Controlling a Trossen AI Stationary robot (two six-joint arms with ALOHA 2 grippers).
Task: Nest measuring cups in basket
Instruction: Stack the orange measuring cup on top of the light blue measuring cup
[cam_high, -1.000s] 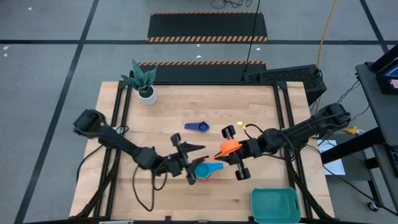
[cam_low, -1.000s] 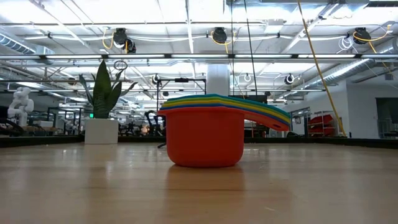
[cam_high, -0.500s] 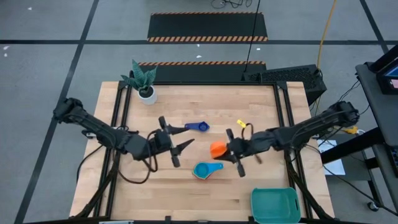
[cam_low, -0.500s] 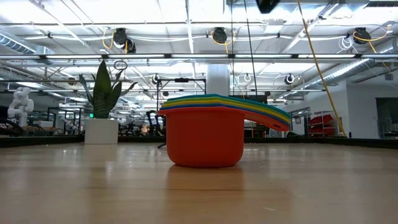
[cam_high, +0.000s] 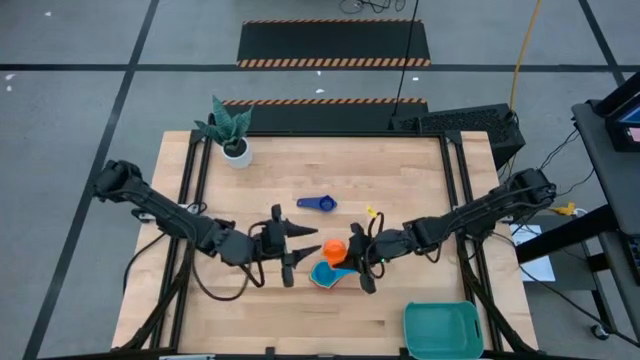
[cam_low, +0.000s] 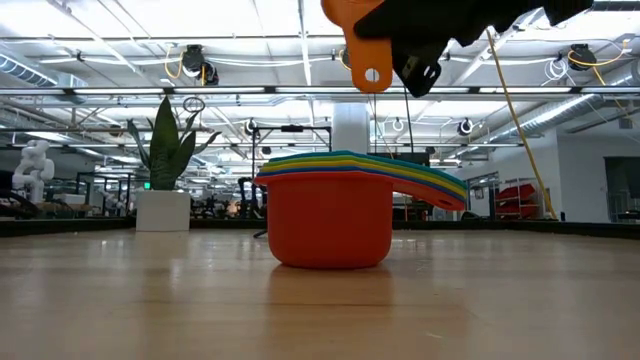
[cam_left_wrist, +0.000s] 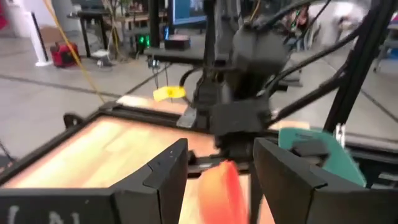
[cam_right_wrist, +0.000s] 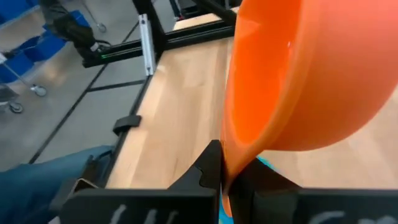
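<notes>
A: How far along?
B: Early, I'd judge. The basket (cam_high: 441, 330) holds nothing.
A: Grippers?
B: Left gripper (cam_high: 298, 250) half-spread, empty; right gripper (cam_high: 357, 262) pinches the orange cup (cam_high: 334, 250) between closed fingers, light blue cup (cam_high: 326, 274) just beneath.
A: Count?
B: From above: orange, light blue, navy cup (cam_high: 318, 203); one basket.

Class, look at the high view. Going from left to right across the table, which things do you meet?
Potted plant → left gripper, open → navy measuring cup → orange measuring cup, held by the shut right gripper → teal basket. The light blue cup lies under the orange one, so I leave it out.
</notes>
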